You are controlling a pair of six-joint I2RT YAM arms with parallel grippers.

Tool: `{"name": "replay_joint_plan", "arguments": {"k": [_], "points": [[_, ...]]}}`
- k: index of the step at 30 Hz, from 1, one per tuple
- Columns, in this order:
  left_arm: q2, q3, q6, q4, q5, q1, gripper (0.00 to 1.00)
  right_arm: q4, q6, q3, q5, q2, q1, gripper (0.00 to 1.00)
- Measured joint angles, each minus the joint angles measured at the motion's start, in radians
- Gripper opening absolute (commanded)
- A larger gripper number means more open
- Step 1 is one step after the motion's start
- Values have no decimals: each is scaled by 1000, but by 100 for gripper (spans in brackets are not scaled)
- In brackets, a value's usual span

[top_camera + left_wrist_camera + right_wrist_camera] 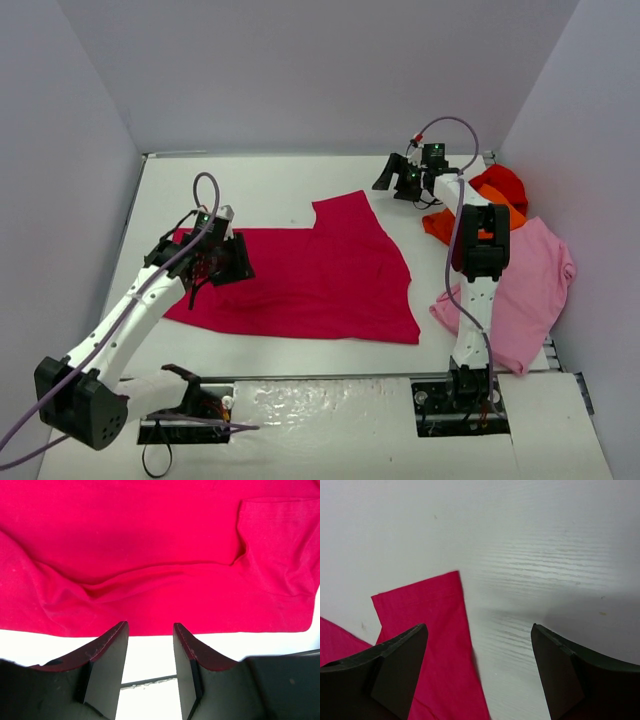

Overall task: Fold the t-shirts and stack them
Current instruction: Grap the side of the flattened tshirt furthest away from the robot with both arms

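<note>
Crimson t-shirt (310,270) lies spread mid-table (260,190). The left pincer (150,625) is narrowly parted and empty well above the shirt, the right pincer (479,627) wide and empty over a far corner. The danger is a shallow pinch catching one layer only, which would drag the fold crooked.

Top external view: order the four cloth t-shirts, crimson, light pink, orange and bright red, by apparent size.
1. Crimson cloth t-shirt, spread out.
2. Light pink cloth t-shirt.
3. Orange cloth t-shirt and bright red cloth t-shirt: both bunched and partly hidden, too alike to rank.
</note>
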Motion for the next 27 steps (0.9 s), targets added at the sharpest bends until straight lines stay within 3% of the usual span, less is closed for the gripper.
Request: {"name": "replay_joint_plan", "arguments": {"k": [5,13,20,27], "points": [[109,-11,7,72,75,8,38,36,21,2,-113,52,-36,81],[490,78,29,231,301,76,36,150,40,-46,-240,67,-43,80],[522,97,5,318,402,231,36,226,77,6,-344,138,-17,77],[592,187,-21,378,459,249,36,265,92,53,-385,182,32,77]]}}
